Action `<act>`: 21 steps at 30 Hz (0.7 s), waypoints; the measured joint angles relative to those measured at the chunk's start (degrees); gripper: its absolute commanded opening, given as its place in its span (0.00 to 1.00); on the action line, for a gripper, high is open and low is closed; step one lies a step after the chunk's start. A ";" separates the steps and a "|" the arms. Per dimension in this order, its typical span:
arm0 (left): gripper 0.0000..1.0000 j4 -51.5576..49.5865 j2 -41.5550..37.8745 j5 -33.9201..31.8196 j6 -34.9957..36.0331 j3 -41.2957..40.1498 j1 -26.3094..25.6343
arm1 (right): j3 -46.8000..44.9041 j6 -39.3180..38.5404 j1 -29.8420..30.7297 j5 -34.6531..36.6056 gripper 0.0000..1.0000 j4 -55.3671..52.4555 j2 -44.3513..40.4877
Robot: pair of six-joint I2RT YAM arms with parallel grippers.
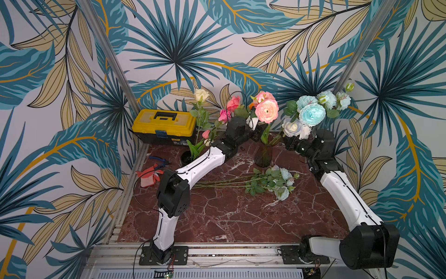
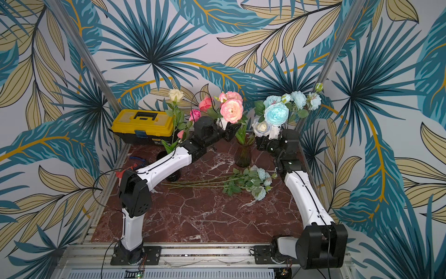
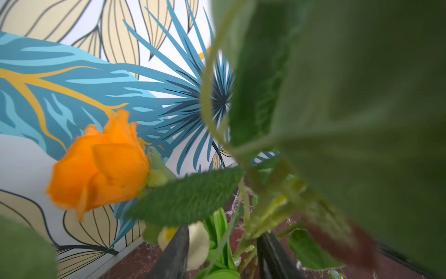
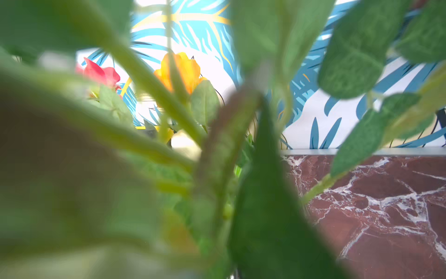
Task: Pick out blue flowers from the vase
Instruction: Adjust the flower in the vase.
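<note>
Blurred leaves [image 4: 272, 193] are crowding both wrist views, right against the lenses. Past them in the left wrist view, the left claw [image 3: 223, 254] is showing two dark fingers [image 3: 173, 253] standing apart, with green stems [image 3: 222, 232] and a cream bud [image 3: 198, 244] between them. I cannot tell whether they are pressing on those stems. An orange bud [image 3: 101, 166] is hanging close by. In both top views this claw is reaching into the bouquet just above the vase [image 1: 263, 155], under the pink peonies [image 1: 266, 111].

The right claw [image 1: 290, 142] is sitting to the right of the vase, tucked under the blue flowers [image 1: 312, 114], whose blooms are standing high near the back right corner. Leaves are hiding its jaws in every view, so I cannot tell whether it is gripping anything or how wide it is standing. Whether those stems are reaching into the vase is unclear too. A pale rose [image 1: 292, 126] is sitting just above this claw.

Loose blue stems [image 1: 282, 186] are lying flat on the counter [image 1: 229, 217] in front of the vase, blooms to the right.

At the back left a yellow toolbox [image 1: 165, 125] is sitting beside a black pot [image 1: 187, 158] that is holding a cream rose [image 1: 201, 95]. Pliers [image 1: 158, 160] and gloves [image 1: 149, 176] are lying near the left edge.
</note>
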 measured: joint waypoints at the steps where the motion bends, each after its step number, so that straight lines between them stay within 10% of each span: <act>1: 0.47 0.00 0.22 0.02 -0.39 0.48 0.42 | 0.46 -0.02 0.00 0.00 0.16 0.00 0.00; 21: 0.49 -4.63 2.64 0.02 -4.68 5.14 2.86 | 10.58 -2.95 0.00 -1.33 0.12 -5.64 4.68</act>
